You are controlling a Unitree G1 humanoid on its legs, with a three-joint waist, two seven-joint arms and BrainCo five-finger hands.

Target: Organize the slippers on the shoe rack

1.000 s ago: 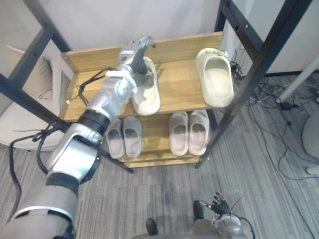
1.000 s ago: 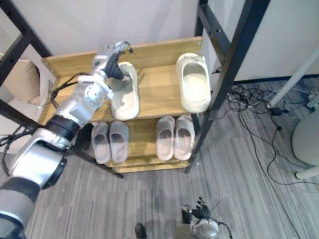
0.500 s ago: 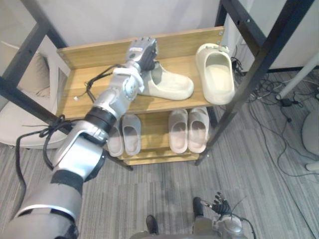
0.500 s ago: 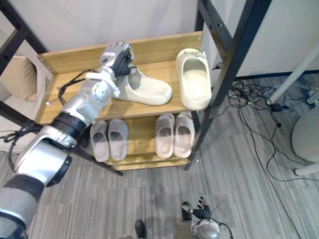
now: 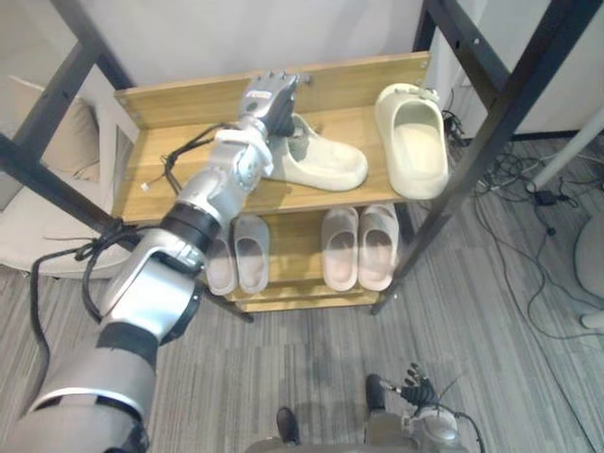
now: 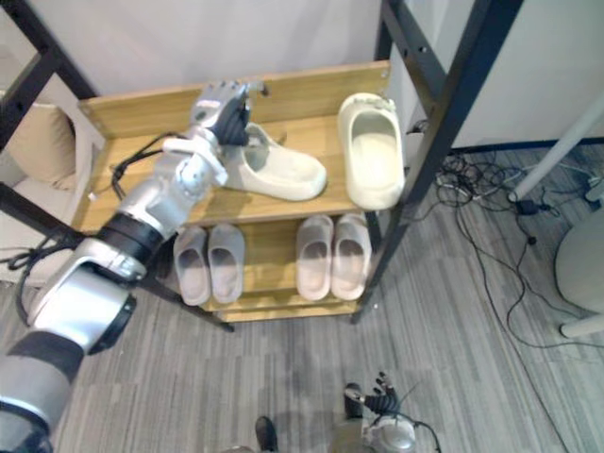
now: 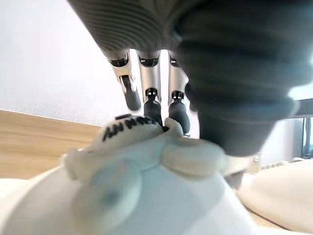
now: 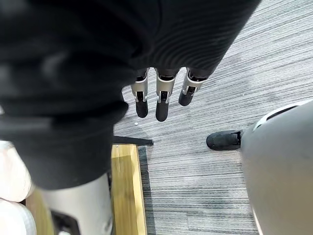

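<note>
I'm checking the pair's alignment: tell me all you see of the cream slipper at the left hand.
The cream slipper is a chunky, matte, foam-looking slide with an open heel. It lies sole down on the top shelf, crosswise, heel toward its mate, apart from it. The left hand touches its toe end with straight fingers.

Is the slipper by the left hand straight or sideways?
Sideways: the slipper lies across the top shelf, heel toward its mate, left hand at its toe.
</note>
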